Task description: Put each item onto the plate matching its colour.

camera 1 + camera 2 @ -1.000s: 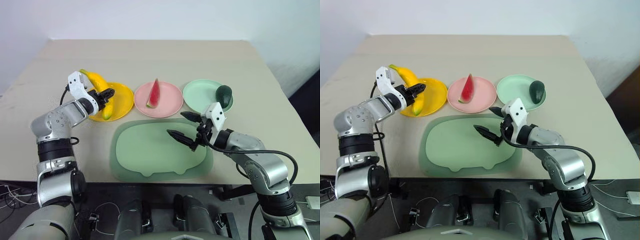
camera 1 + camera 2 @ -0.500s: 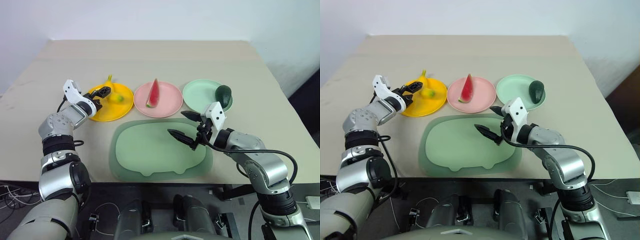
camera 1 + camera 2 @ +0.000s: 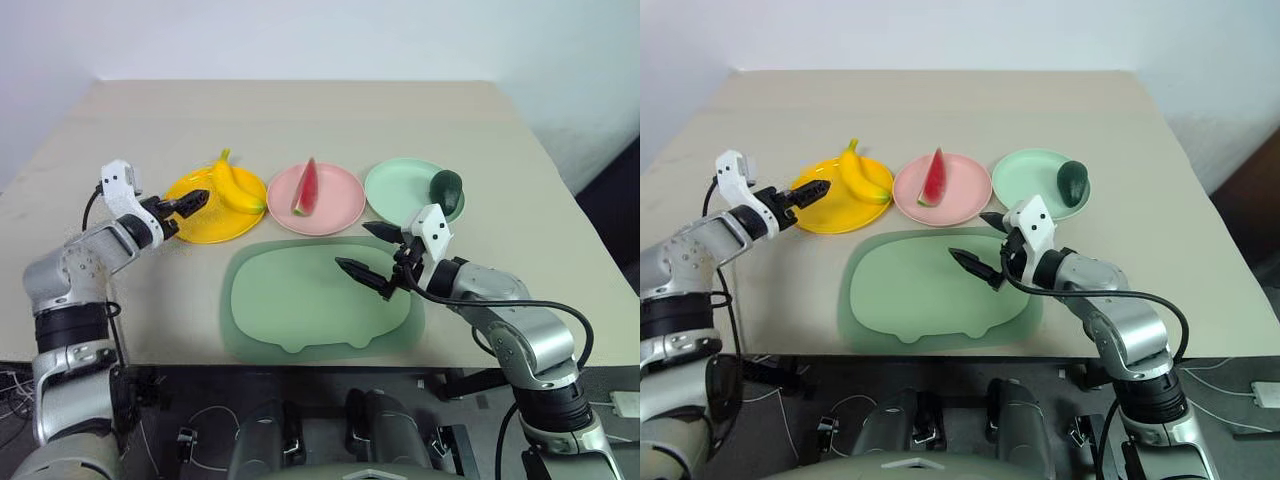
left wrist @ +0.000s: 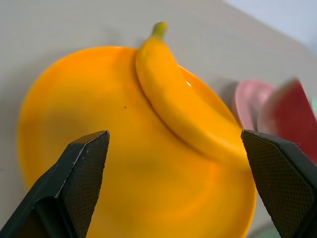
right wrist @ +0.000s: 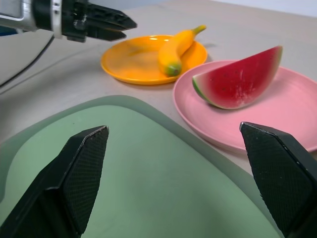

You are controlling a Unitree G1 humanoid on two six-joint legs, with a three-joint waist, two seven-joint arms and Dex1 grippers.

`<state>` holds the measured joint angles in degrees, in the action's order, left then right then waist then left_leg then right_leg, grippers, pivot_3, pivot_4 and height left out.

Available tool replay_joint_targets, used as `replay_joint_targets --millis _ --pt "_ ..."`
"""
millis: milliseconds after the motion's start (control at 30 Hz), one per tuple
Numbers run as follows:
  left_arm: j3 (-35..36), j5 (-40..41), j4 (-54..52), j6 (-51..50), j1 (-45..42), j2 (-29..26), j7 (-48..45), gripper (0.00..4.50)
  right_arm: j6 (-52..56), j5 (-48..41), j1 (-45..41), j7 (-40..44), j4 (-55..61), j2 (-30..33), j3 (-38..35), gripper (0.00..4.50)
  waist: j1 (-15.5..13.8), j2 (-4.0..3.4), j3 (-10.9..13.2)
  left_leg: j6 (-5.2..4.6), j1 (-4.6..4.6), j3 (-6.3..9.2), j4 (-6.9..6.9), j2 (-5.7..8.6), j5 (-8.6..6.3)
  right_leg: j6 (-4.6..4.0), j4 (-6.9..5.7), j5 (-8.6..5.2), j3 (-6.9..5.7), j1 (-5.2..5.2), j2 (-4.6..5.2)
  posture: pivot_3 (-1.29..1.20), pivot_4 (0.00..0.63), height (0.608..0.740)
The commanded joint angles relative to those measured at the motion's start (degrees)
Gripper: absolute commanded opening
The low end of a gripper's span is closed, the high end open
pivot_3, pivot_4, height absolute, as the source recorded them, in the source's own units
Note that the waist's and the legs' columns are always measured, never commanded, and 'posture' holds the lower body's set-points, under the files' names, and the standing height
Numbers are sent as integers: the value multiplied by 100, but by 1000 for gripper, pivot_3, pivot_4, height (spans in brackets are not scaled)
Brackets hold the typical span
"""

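banana (image 3: 236,186) released since earlier | left gripper (image 3: 183,207), right gripper (image 3: 371,251) agape, empty | 3 fruits, 3 plates

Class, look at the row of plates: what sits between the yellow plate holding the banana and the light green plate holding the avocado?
The pink plate with the watermelon wedge on it, seen in the left eye view.

Banana (image 3: 236,187), watermelon (image 3: 307,187), avocado (image 3: 446,190) each on plates

Silver arms, black cables, white wrists
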<state>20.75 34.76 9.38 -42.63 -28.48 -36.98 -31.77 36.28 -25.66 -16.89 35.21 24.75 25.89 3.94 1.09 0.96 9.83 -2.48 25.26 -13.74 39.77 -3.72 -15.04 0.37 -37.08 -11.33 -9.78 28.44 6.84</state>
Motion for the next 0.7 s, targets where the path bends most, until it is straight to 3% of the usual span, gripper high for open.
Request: replay_joint_targets --millis 33,200,400,700 --pt "224 82 -1118 1052 561 -263 -1074 4475 -108 -91 18 -2 201 12 -166 4500 -11 0 0 0 2 1 0 0 0 -1 0 0 0 3 2 0 150 696" --pt "243 -171 -1706 2154 1660 -457 -2050 4475 -175 -235 155 108 281 55 -297 4500 -15 -2 -1 0 4 0 -3 0 -1 -6 7 -2 1 6 5 0 150 696" --pt "356 -83 -1886 3242 2687 -312 -2965 4475 -311 -380 362 334 278 244 -574 4500 -26 -2 0 -9 8 -1 -9 0 -6 -7 20 -4 1 9 4 0 150 696" --pt "135 -27 -1365 3677 2623 -59 -3330 4475 -328 -674 757 642 341 790 -1159 4500 -31 -5 -1 -22 7 -1 -26 -2 -14 0 79 -5 -3 -9 -5 0 150 696"
